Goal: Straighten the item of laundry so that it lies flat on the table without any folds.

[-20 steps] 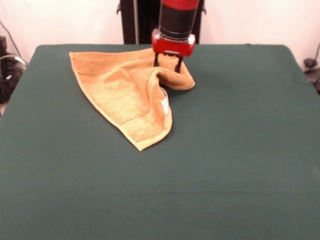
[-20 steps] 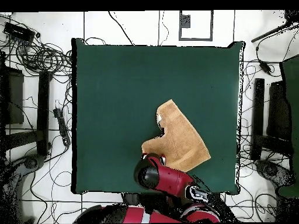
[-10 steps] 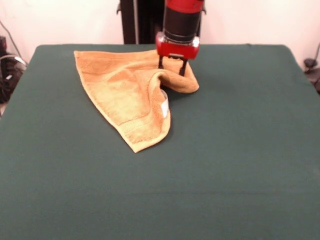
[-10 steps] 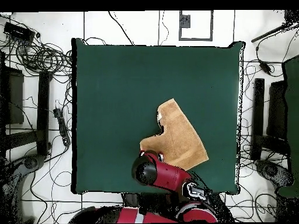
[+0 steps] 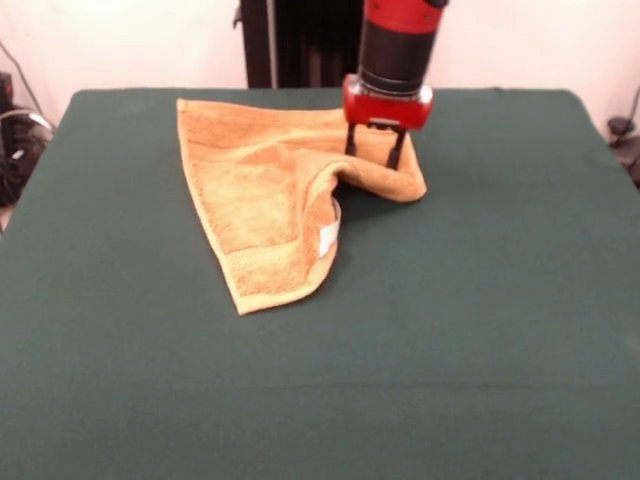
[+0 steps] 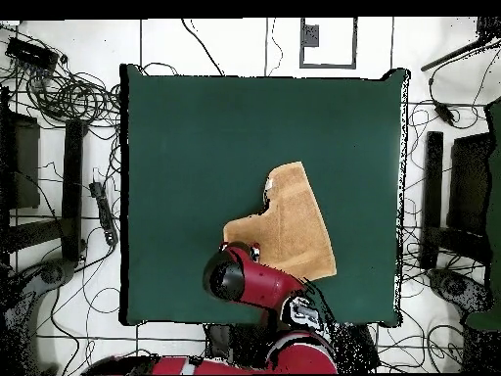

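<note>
My hand point(image 5: 375, 158) is down on the towel point(image 5: 262, 205), its two fingers point(image 5: 351, 141) set wide open at a raised ridge of cloth at the towel's corner nearest my pedestal. I judge that I am not gripping that corner, though the fabric humps up between the fingers and hangs in a small arch just below them. From overhead, my arm covers the fingers, so only the front view shows them.

The towel lies on the table point(image 5: 480, 330), in the half toward my pedestal and well in from every edge. It is far from flat. One flap is doubled over the rest, and its folded edge runs down from my hand to the white tag point(image 5: 328, 238), which sits on that fold. Beyond the tag the cloth tapers to a point aimed away from my pedestal. The overhead view shows a notched, lopsided outline point(image 6: 294, 223), not a square, so at least one layer is hidden beneath another.

So little is done. The corner is not gripped, and the fold has not opened. What is left, as I judge it, is to grip this corner and draw it out from the tag until the doubled flap unrolls, then let go and check the other corners for creases.
</note>
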Available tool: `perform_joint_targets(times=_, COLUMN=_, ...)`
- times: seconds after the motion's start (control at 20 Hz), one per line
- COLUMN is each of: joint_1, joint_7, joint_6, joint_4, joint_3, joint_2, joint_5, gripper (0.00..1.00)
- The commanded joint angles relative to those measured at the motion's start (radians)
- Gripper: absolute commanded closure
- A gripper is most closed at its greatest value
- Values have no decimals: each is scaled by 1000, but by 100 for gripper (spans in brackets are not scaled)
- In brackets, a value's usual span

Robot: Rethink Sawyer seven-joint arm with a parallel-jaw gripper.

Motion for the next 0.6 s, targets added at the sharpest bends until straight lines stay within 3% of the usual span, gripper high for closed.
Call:
perform_joint_targets(times=0.05, joint_1=48, joint_7=176, joint_6=106, joint_4=-178, joint_3=96, joint_2=23, joint_5=82, gripper=0)
perform_joint_targets(times=0.3, joint_1=-3, joint_7=96, joint_6=79, joint_4=-265, joint_3=64, joint_2=58, joint_5=10, gripper=0)
perform_joint_targets(times=0.6, joint_1=-27, joint_7=92, joint_6=51, joint_4=-317, joint_3=83, joint_2=89, joint_5=-23, gripper=0)
